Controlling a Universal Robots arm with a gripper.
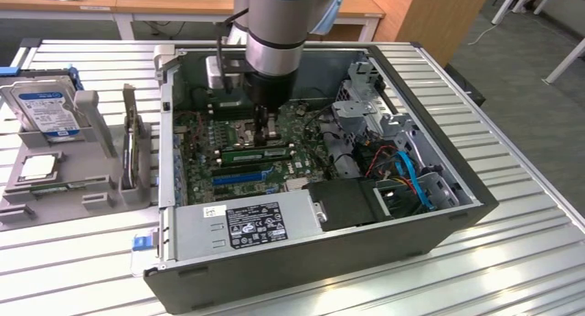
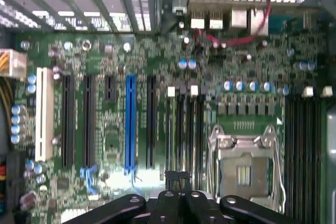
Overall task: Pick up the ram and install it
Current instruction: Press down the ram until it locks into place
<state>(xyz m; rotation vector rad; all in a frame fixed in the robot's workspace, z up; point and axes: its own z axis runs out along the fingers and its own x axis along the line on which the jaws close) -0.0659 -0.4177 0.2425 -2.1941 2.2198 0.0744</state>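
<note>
The ram (image 1: 259, 153) is a narrow green stick lying along a memory slot on the motherboard (image 1: 302, 168) inside the open computer case (image 1: 457, 213). My gripper (image 1: 270, 136) hangs straight down over the middle of the stick, fingers shut and tips right at its top edge. Whether they touch it I cannot tell. In the wrist view the shut black fingertips (image 2: 178, 178) sit over the row of dark memory slots (image 2: 190, 124), beside the empty CPU socket (image 2: 244, 169). The stick itself is hidden under the fingers there.
A grey holder (image 1: 64, 186) left of the case carries a hard drive (image 1: 46, 110), a silver CPU chip (image 1: 38, 166) and an upright expansion card (image 1: 133, 151). The power supply (image 1: 256, 223), drive cage (image 1: 366, 110) and blue cables (image 1: 412, 175) crowd the case. A blue slot (image 2: 130, 124) lies nearby.
</note>
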